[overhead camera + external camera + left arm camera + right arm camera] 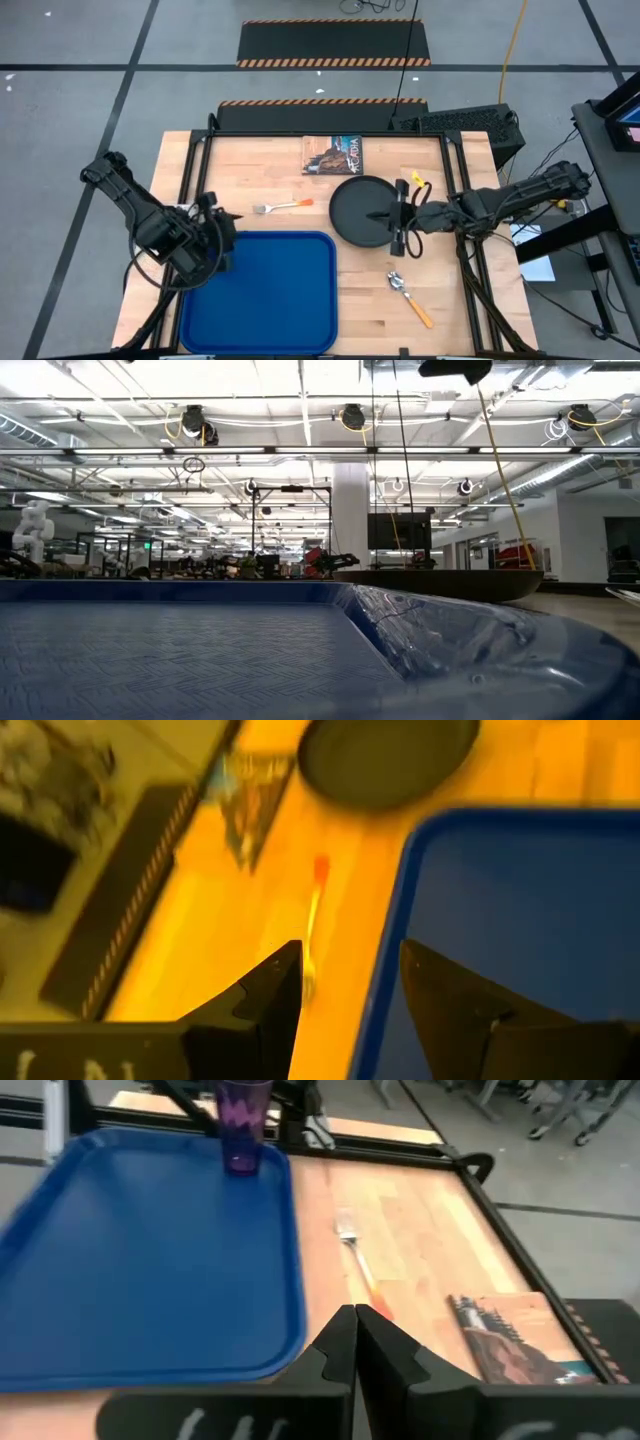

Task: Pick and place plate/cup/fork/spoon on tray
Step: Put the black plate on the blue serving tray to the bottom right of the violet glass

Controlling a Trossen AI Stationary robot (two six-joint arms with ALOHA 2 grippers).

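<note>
My right gripper [400, 216] hovers over the round black plate's [358, 208] rim, fingers closed and empty. My left gripper [350, 990] hovers, fingers apart and empty, over the bright blue plastic tray's [262, 290] corner.

We see two dark, jointed arms with thick black segments and black cables looped alongside them. The left gripper [350, 1000] has two matte black, wedge-shaped fingers [270, 995] on a flat black bar with pale markings. The right gripper [355, 1342] shows similar black tapered fingers and faint white lettering.
</note>
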